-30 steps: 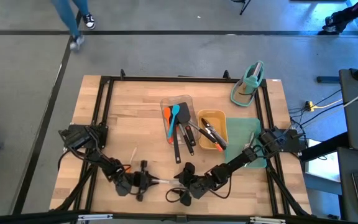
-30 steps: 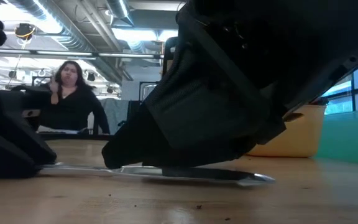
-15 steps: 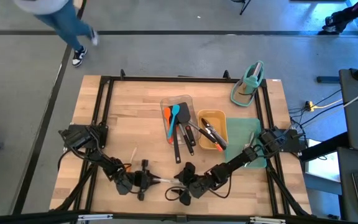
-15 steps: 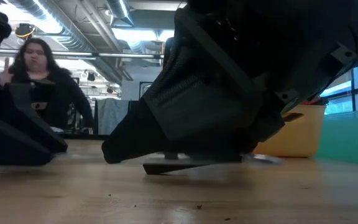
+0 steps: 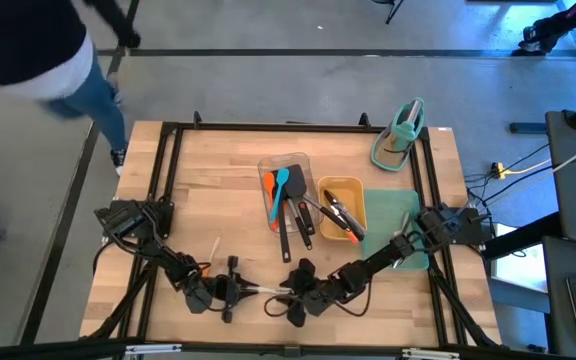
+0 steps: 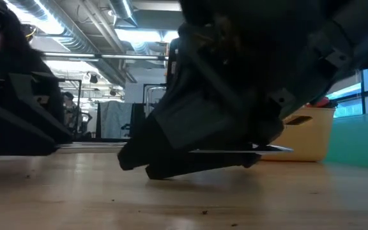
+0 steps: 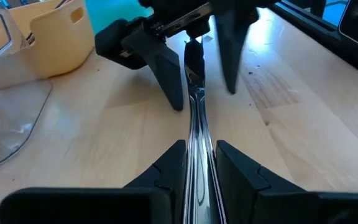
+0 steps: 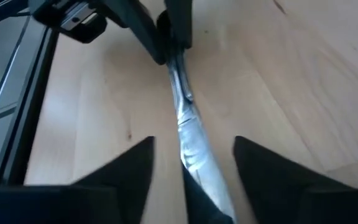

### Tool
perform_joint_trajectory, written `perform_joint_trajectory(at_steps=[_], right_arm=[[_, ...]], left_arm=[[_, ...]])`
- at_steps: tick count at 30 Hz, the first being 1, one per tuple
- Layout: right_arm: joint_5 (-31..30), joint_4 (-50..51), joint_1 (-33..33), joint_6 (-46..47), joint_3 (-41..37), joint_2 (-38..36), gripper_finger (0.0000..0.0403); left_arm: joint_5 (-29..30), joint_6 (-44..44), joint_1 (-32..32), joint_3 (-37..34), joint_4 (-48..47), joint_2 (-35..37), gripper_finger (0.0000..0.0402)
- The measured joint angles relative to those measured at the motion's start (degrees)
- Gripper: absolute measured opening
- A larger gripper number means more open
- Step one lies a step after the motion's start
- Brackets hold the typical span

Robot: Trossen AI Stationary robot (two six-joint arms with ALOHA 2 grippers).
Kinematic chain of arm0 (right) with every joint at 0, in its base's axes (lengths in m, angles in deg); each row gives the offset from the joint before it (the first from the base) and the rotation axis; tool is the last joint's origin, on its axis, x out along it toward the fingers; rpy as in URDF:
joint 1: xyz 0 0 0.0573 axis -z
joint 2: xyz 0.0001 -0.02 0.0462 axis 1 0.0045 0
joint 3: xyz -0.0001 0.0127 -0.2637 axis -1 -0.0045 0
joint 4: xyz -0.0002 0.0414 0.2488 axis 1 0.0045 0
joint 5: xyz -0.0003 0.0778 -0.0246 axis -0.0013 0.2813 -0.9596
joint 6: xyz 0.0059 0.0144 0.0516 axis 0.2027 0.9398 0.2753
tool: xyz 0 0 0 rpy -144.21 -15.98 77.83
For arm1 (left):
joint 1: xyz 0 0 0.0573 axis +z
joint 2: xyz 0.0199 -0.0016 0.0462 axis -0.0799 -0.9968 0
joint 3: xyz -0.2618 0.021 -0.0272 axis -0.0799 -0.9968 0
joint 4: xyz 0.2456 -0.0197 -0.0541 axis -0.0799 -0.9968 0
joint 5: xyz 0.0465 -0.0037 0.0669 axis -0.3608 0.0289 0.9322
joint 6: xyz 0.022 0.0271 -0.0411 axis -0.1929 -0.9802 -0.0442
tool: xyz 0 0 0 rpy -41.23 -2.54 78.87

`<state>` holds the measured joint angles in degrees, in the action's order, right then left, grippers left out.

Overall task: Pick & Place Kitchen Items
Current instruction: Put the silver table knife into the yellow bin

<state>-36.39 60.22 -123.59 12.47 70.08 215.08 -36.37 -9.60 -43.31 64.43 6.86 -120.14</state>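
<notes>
Left wrist view: left gripper [image 7: 199, 163] clamps a steel utensil [image 7: 195, 106] mid-handover; right gripper [image 8: 191, 163] straddles it unclosed, must pinch next

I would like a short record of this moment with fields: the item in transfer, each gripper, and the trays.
item in transfer: shiny steel utensil, lifted level above the wooden table, near its front edge
left gripper: shut on the steel utensil's one end
right gripper: fingers open on both sides of the other end, not yet clamped
clear tray: orange and blue spatulas, black turners
yellow tray: black-handled tongs
</notes>
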Motion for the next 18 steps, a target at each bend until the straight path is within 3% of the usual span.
perform_joint_trajectory(at_steps=[8, 18], right_arm=[[6.7, 0.73, 1.47, 2.39, 0.02, -0.14, 0.002], [7.5, 2.3, 1.69, 2.82, 2.37, 0.07, 0.0005]], left_arm=[[0.73, 0.67, 0.03, 0.09, -1.01, 0.27, 0.0065], [1.82, 1.54, -0.72, 0.17, -3.85, 0.24, 0.0038]])
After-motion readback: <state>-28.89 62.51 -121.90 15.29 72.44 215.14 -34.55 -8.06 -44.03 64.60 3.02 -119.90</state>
